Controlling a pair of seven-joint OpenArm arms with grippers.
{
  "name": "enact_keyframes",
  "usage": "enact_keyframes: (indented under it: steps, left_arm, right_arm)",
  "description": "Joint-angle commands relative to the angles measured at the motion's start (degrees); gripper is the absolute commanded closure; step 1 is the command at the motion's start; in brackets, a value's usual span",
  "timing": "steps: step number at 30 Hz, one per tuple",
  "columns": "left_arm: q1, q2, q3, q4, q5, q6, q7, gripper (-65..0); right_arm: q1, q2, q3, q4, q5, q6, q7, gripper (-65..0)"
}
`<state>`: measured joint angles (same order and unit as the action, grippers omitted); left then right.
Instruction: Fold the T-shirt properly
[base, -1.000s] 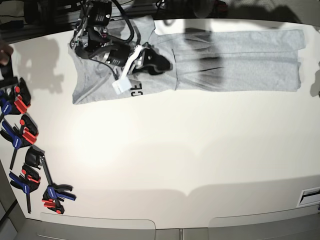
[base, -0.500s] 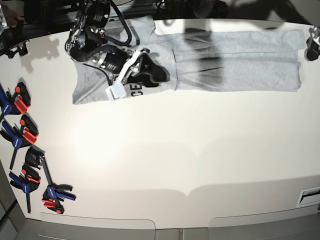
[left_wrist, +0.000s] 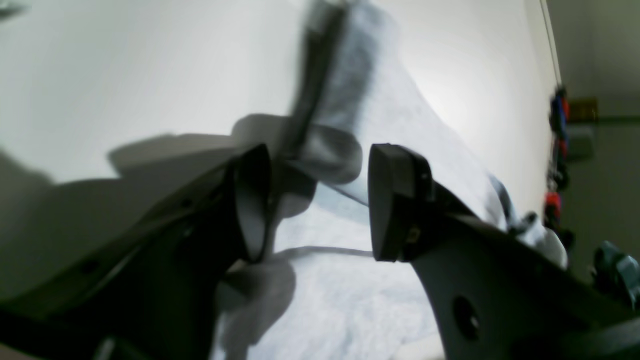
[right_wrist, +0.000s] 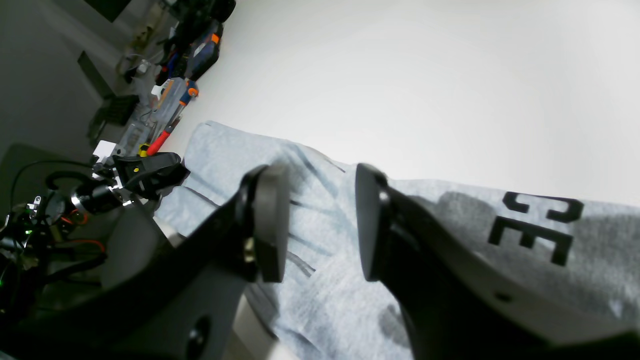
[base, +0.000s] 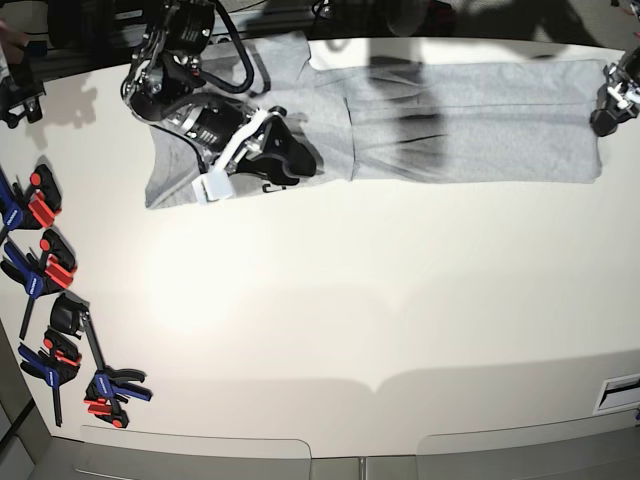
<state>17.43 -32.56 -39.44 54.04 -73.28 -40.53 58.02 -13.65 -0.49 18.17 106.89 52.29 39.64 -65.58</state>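
Right claw (base: 293, 160) apart, shifted leftward over T-shirt (base: 470, 120) | left claw (base: 601, 118) apart, newly at hem

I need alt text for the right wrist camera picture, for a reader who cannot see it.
The open right gripper hovers well above a grey T-shirt lying on a white table, holding nothing. Black block letters show on the fabric to the right, and clamps and tools lie blurred at the far left edge.

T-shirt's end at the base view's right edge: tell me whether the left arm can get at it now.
Probably yes. The left end effector sits open at that end of the T-shirt, with nothing between them.
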Motion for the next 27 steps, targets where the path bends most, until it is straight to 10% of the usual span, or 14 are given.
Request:
enact_keyframes:
  steps: [1,11,17,27]
  left_arm:
    - [0.3,-0.9,0.8,0.7,1.3,0.5,0.9,-29.6]
    - [0.4,1.1,3.2,3.8,1.5,0.5,1.5,-27.6]
    - [0.3,1.2,3.2,4.2,1.2,0.5,0.2,0.0]
    - [1.6,1.8,3.1,19.6,-0.7,0.5,1.2,0.0]
  right_arm:
    - [0.6,0.0,0.2,1.0,1.5,0.4,1.2,-20.6]
    - [0.6,0.0,0.2,1.0,1.5,0.4,1.3,-20.6]
    - [0.6,0.0,0.3,1.0,1.4,0.4,1.3,-20.6]
    - [0.6,0.0,11.6,1.0,-4.4,0.4,3.5,-20.6]
